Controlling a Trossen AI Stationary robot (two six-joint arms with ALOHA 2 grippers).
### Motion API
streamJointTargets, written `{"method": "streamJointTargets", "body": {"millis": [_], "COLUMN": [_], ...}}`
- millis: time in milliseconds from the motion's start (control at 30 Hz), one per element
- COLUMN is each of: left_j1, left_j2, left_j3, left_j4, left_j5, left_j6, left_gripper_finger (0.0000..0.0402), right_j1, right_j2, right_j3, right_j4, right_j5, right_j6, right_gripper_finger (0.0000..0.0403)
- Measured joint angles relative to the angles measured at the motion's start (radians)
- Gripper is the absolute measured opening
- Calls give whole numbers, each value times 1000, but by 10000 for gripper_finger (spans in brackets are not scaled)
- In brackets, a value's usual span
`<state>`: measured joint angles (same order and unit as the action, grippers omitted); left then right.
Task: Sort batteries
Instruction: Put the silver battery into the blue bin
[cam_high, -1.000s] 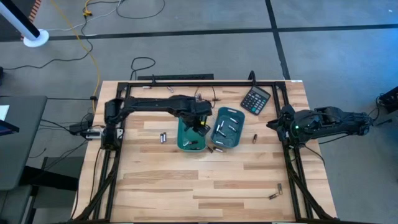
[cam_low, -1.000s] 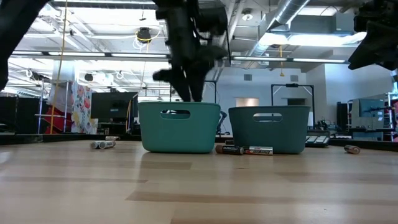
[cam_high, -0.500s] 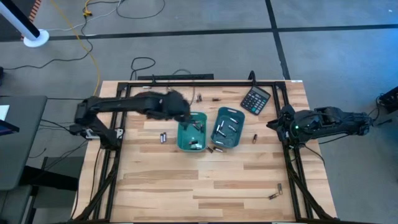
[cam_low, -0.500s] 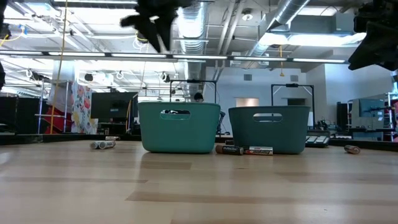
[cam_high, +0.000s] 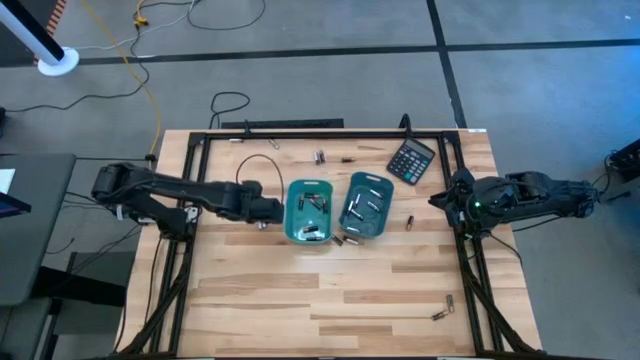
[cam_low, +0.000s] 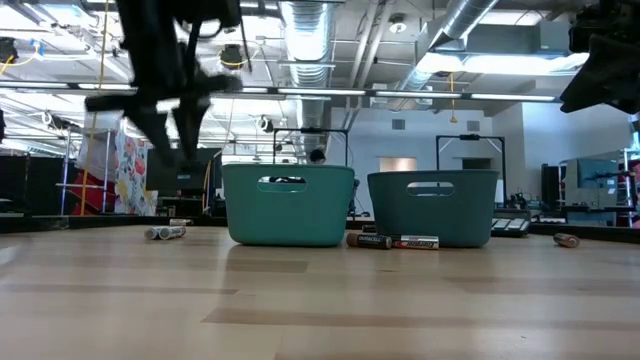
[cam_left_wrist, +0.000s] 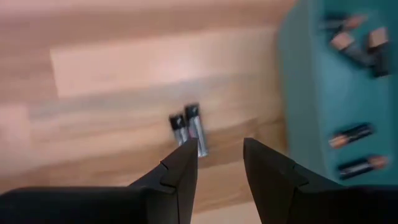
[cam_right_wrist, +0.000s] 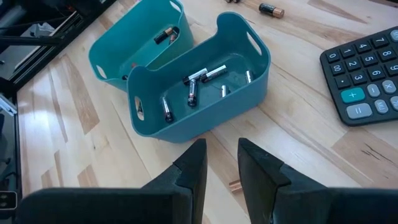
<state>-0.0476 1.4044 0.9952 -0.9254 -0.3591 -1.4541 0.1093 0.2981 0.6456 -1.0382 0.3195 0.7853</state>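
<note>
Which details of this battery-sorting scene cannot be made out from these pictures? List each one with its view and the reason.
- Tray contents, low view: the walls of the left teal tray and the right teal tray hide the batteries inside.
- Battery type, high view: the two batteries near the table's front are too small to read.
- Left gripper, low view: motion blur smears its outline.
- Calculator, right wrist view: cut off by the picture edge.

The high camera looks straight down on the whole table (cam_high: 300, 300) from far; the low camera sits at the table top and looks level across to the room; both show the two teal trays (cam_high: 308, 210) (cam_low: 288, 204); each wrist camera looks close down past its own fingers (cam_left_wrist: 180, 171).
</note>
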Motion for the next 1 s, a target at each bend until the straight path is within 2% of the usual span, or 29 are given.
{"method": "streamJointTargets", "body": {"millis": [233,500,1000], "left_j1": [32,37,39], "left_j2": [0,3,3], "left_j3": [-176,-295,-327], "left_j4": [122,367,348], "left_j5": [125,162,172], "left_j6": [-61,-66,-88], "left_gripper_finger": [126,126,126], "right_j1": [0,0,0], "right_j2": [0,0,0], "right_j3": [0,0,0], "right_j4": [0,0,0], "right_j5": [0,0,0], "right_j6": [1,1,-8], "right_gripper_finger": [108,108,108]}}
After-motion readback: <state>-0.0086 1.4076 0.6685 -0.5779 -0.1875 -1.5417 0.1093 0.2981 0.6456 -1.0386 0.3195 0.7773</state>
